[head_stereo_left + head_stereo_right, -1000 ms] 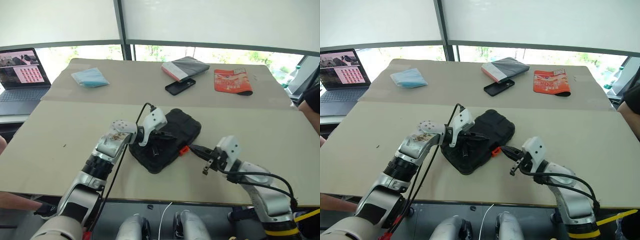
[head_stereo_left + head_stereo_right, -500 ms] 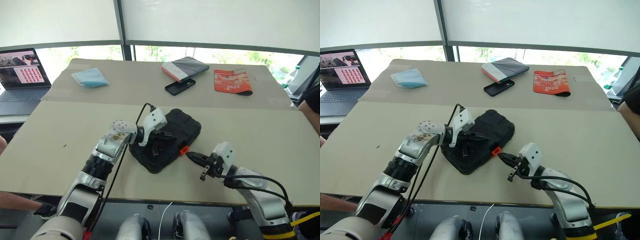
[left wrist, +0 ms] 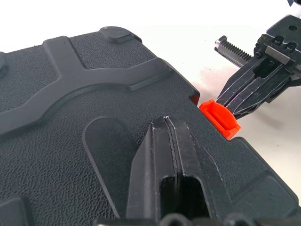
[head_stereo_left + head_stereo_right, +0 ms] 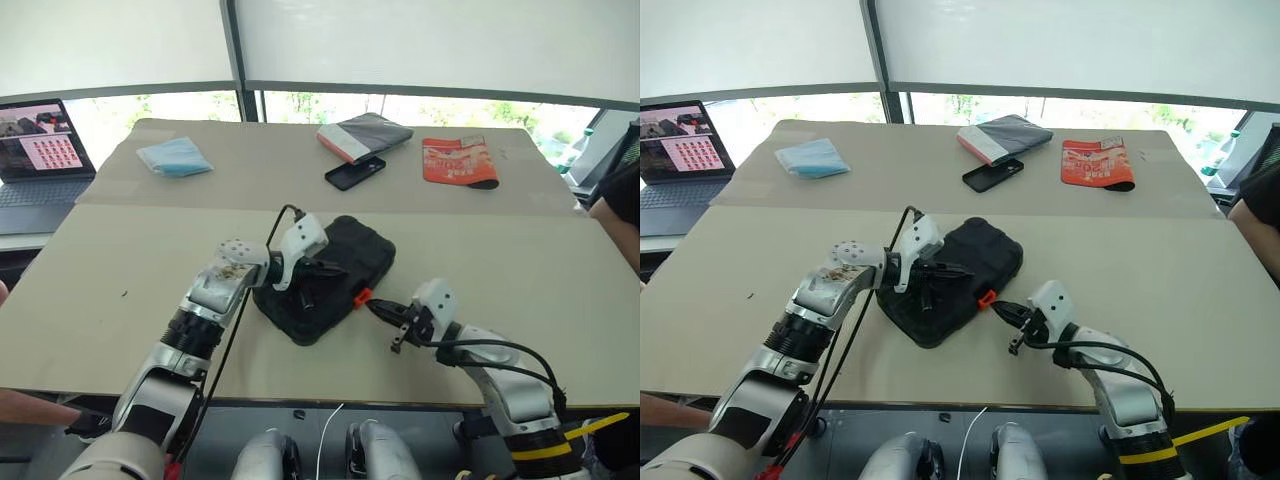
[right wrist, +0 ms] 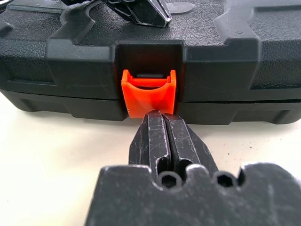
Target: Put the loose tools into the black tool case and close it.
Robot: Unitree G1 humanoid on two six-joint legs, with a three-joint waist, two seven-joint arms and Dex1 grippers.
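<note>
The black tool case (image 4: 368, 252) lies closed on the near table, its orange latch (image 4: 362, 296) facing my right side. My left gripper (image 4: 333, 269) is shut, and its tips rest on the textured lid (image 3: 70, 141) just behind the latch (image 3: 219, 118). My right gripper (image 4: 376, 307) is also shut. It points at the latch (image 5: 148, 92) from the table side, with its tips (image 5: 162, 117) touching the lower edge. The lid and base meet along the front seam (image 5: 70, 96). The loose tools are out of view.
On the far table lie a black smartphone (image 4: 356, 173), a grey-and-red pouch (image 4: 364, 134), a red packet (image 4: 458, 162) and a blue pack (image 4: 173, 156). A laptop (image 4: 38, 152) stands at the far left. A person's arm (image 4: 618, 195) shows at the right edge.
My right gripper has moved left and down until its shut tips sit against the orange latch. The left gripper has stayed pressed on the lid.
</note>
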